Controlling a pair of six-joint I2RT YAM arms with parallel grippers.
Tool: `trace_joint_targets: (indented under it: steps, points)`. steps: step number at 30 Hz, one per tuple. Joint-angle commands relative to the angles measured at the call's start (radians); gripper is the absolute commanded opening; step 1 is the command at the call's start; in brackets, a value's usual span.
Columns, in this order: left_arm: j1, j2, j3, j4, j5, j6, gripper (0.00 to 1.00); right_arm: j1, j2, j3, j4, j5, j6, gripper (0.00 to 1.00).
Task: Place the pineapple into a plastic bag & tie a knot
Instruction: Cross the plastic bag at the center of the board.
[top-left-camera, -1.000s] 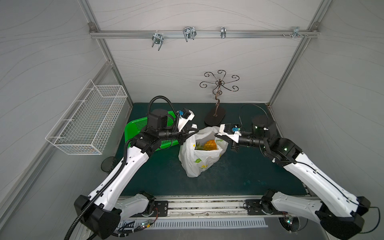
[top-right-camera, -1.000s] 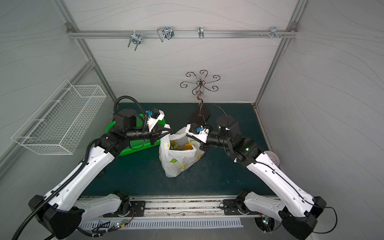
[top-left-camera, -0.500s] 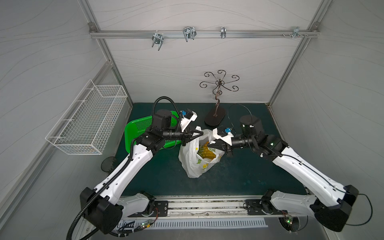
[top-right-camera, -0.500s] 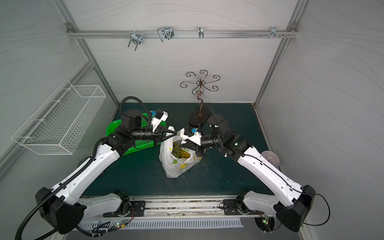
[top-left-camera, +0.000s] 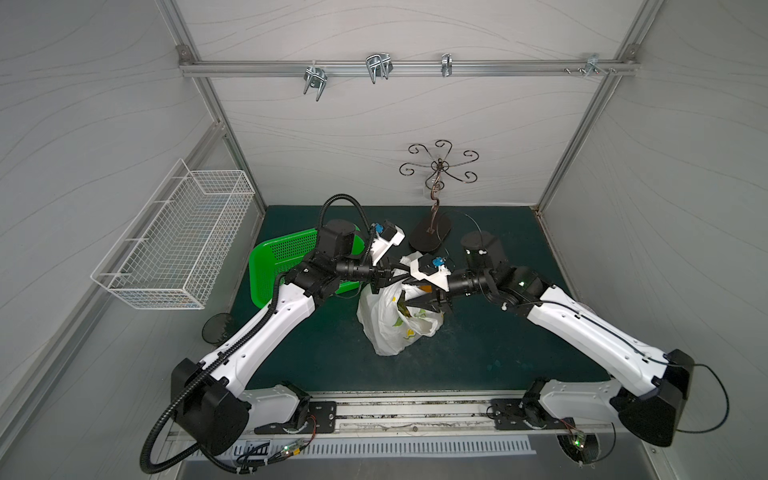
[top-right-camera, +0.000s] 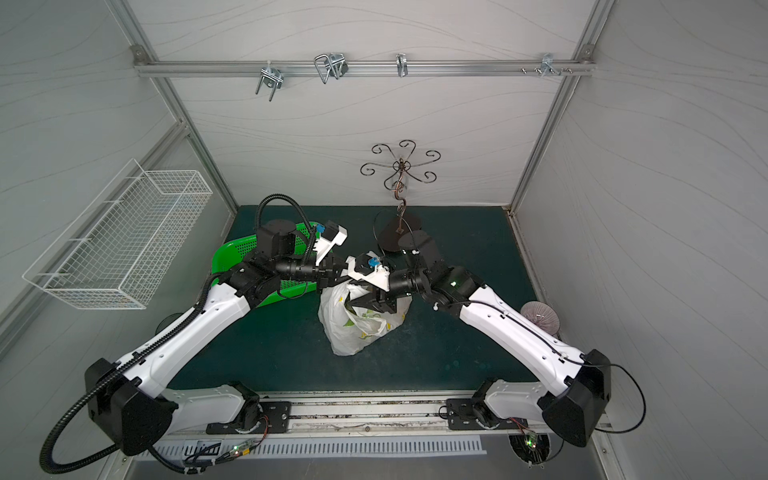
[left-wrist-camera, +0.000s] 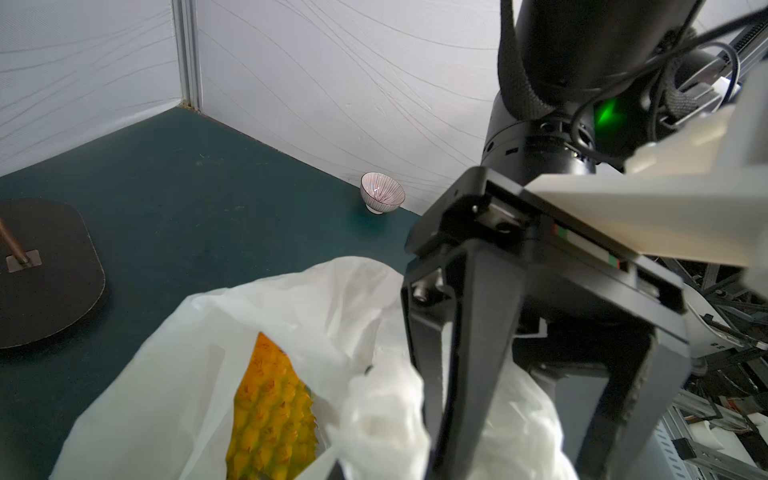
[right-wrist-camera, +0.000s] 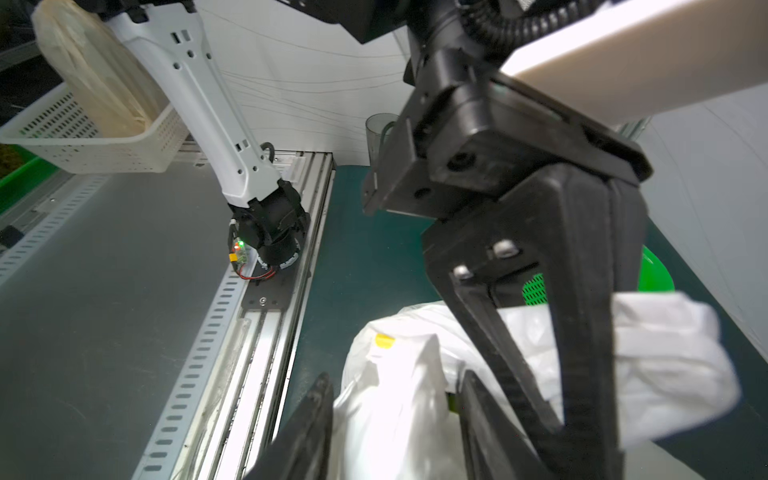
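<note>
Step in hand: closing the plastic bag (top-left-camera: 390, 332); nothing tied yet. It sits mid green mat (top-left-camera: 498, 340) with its mouth toward 12 o'clock. The pineapple (left-wrist-camera: 270, 407) is already inside, yellow skin showing through the gap.

Doing it well, my read:
- The left side should hold its handle taut, out toward 10 o'clock.
- The right side needs a clean bite on the other handle only, not the bag wall or the fruit.
- Then cross the two over the mouth and pull apart evenly, so the thin film doesn't rip and the bag doesn't tip.
- The claws are crowded over the mouth, so a bump is the risk.

Left claw (top-left-camera: 387, 277), at 11 o'clock of the bag: pressed together, pinching a bunched white handle (right-wrist-camera: 673, 353).

Right claw (top-left-camera: 411, 297), at 1 o'clock of the bag: spread, with loose plastic at the mouth lying between the fingers. It looks like contact, but nothing is clamped.
</note>
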Motion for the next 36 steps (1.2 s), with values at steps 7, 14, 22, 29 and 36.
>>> trace_joint_targets:
  steps: [7, 14, 22, 29, 36]
  points:
    - [-0.006, 0.013, 0.042, 0.015, 0.046, 0.072, 0.00, -0.059, -0.178, 0.078, -0.053, 0.021, 0.128, 0.71]
    - [-0.006, 0.008, 0.050, 0.002, 0.047, 0.113, 0.00, -0.165, -0.065, 0.245, -0.181, 0.073, 0.346, 0.61]
    - [-0.006, 0.018, 0.064, 0.002, 0.040, 0.131, 0.00, -0.099, 0.103, 0.367, -0.282, 0.065, 0.428, 0.57]
    - [-0.006, 0.025, 0.067, 0.011, 0.043, 0.122, 0.00, -0.058, 0.174, 0.385, -0.269, 0.054, 0.446, 0.52]
    - [-0.006, 0.025, 0.067, 0.015, 0.042, 0.122, 0.00, -0.057, 0.191, 0.384, -0.253, 0.047, 0.461, 0.33]
